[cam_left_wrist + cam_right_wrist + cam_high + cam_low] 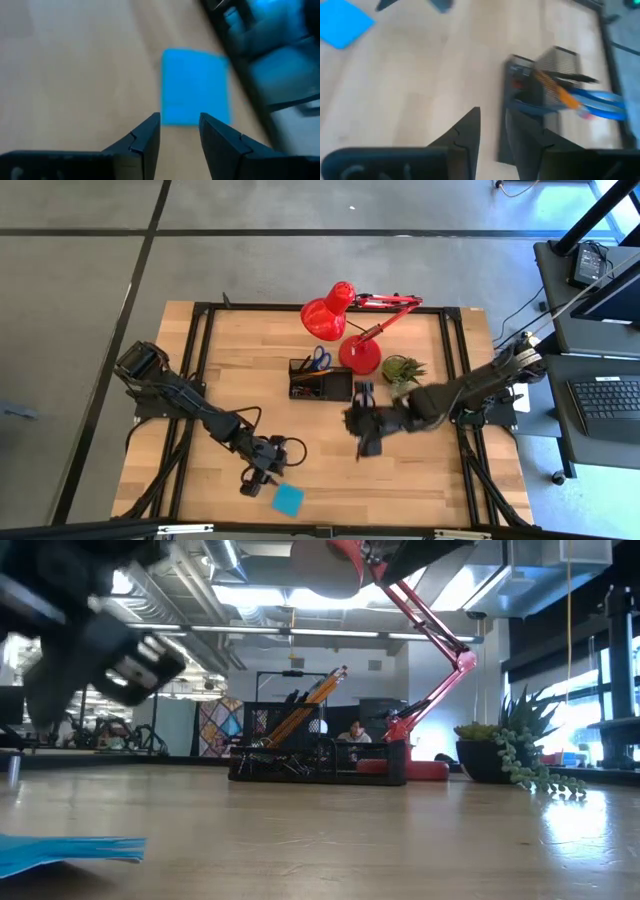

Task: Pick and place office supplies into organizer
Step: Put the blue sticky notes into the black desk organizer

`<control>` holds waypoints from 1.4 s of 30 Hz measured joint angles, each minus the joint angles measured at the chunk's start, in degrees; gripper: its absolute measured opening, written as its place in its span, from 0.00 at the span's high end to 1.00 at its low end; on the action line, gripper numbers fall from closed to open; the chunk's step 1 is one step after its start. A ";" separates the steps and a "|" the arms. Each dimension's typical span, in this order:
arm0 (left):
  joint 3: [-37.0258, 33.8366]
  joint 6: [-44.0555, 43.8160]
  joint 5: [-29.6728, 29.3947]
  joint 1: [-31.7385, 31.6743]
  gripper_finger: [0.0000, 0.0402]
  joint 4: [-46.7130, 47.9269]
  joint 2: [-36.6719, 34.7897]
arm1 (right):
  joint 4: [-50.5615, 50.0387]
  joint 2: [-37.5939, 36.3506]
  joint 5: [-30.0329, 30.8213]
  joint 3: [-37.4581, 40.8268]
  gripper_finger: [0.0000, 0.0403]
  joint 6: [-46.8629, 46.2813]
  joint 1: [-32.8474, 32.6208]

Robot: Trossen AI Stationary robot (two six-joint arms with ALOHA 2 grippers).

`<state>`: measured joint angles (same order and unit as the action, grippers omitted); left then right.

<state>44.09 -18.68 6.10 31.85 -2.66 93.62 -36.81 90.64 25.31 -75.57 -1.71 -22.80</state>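
Note:
The blue sticky-note pad [288,498] lies flat near the table's front edge. My left gripper [180,125] hovers open just left of it [262,478], the pad [195,87] lying past its fingertips. The black organizer [320,383] stands mid-table with blue-handled scissors [318,358] and orange pencils [560,92] upright in its tall compartment. My right gripper [492,127] hangs above the table to the organizer's near right [352,422], its fingers a little apart with nothing between them.
A red desk lamp [340,320] stands behind the organizer, its base [360,357] beside it. A small green plant [403,370] sits to the right. Bare wood lies between the pad and the organizer.

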 joint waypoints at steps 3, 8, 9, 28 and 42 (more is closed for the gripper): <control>1.94 -1.19 1.20 0.74 0.68 0.09 -0.83 | 1.34 1.90 0.41 0.00 0.76 -1.34 -3.26; 5.94 1.22 -7.41 3.76 0.68 4.76 -0.56 | 5.24 5.76 0.75 0.00 0.76 -2.61 -6.62; 6.62 1.10 -9.34 4.49 0.68 5.70 -0.29 | 6.21 6.55 0.81 0.00 0.76 -2.62 -7.06; 11.26 -8.34 -15.20 10.61 0.68 2.63 11.56 | 15.17 11.88 0.45 0.11 0.76 0.48 -9.90; 11.46 -9.24 -19.27 9.89 0.68 3.27 15.02 | 22.45 18.94 0.43 0.09 0.76 4.77 -14.23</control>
<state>55.55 -27.92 -13.17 41.74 0.60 108.64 -14.37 109.59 25.74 -75.48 3.05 -37.03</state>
